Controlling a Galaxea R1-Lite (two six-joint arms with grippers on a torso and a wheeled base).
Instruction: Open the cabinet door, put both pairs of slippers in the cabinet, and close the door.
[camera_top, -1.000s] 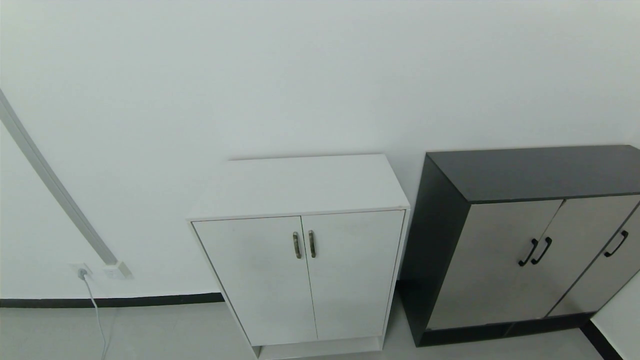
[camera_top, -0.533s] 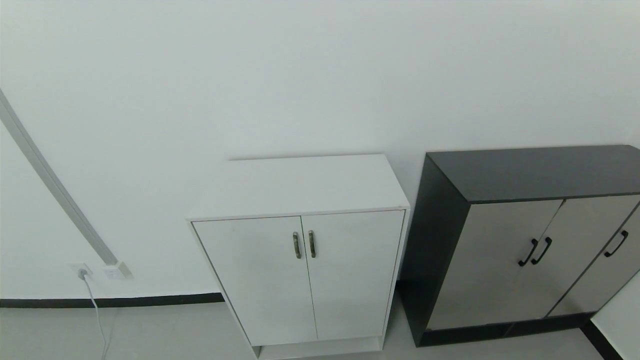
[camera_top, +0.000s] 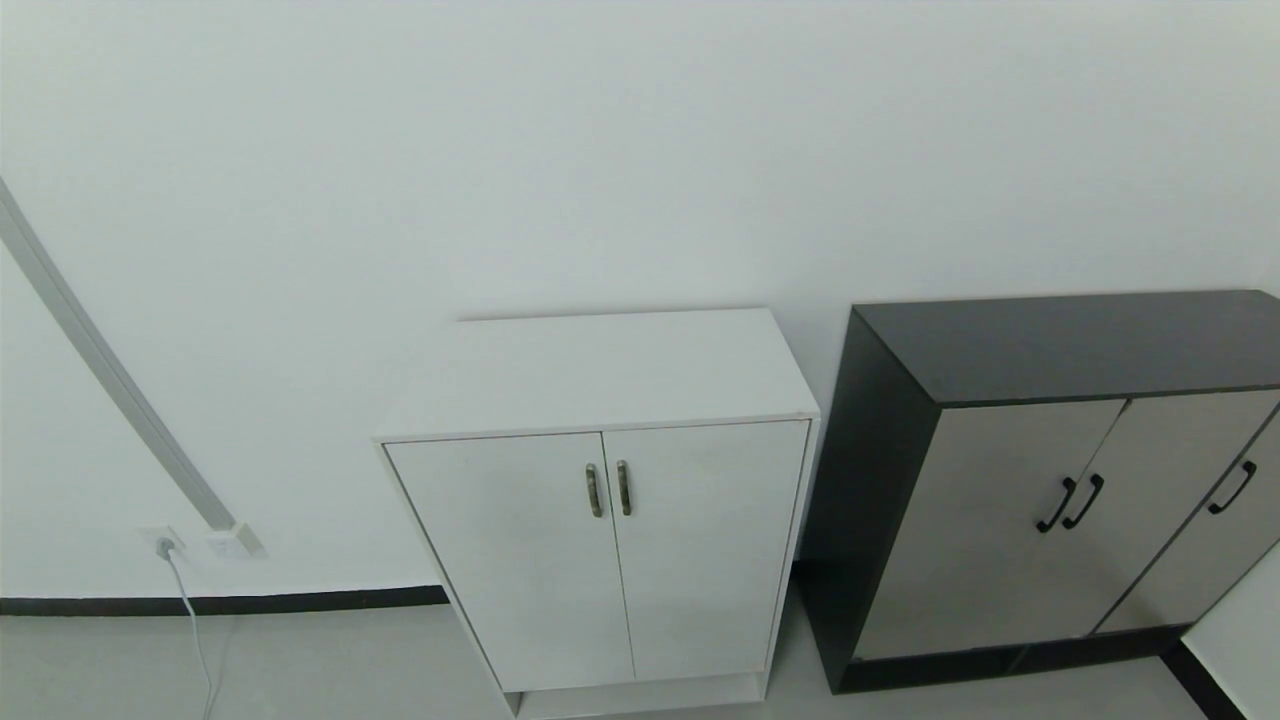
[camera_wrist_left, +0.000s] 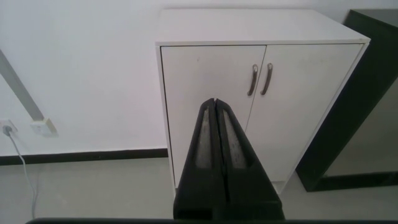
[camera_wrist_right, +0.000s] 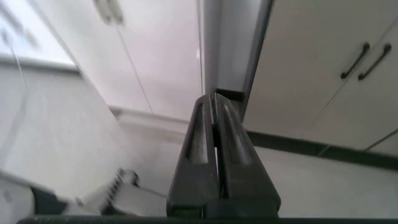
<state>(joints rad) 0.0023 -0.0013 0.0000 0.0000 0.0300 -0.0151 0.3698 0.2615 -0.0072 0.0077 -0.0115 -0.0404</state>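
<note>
Cabinet (camera_top: 600, 560) stands closed, left claw (camera_wrist_left: 214, 104) and right claw (camera_wrist_right: 214, 98) both pinched together, empty.

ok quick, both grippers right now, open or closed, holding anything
Left gripper: closed, holding nothing.
Right gripper: closed, holding nothing.

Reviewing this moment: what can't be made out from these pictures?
- Head view: white cabinet interior, hidden by its shut doors.
- Head view: black cabinet, right side cut off by the frame edge.
- Right wrist view: pale shape on the floor beyond the right end effector, too blurred to identify.
</note>
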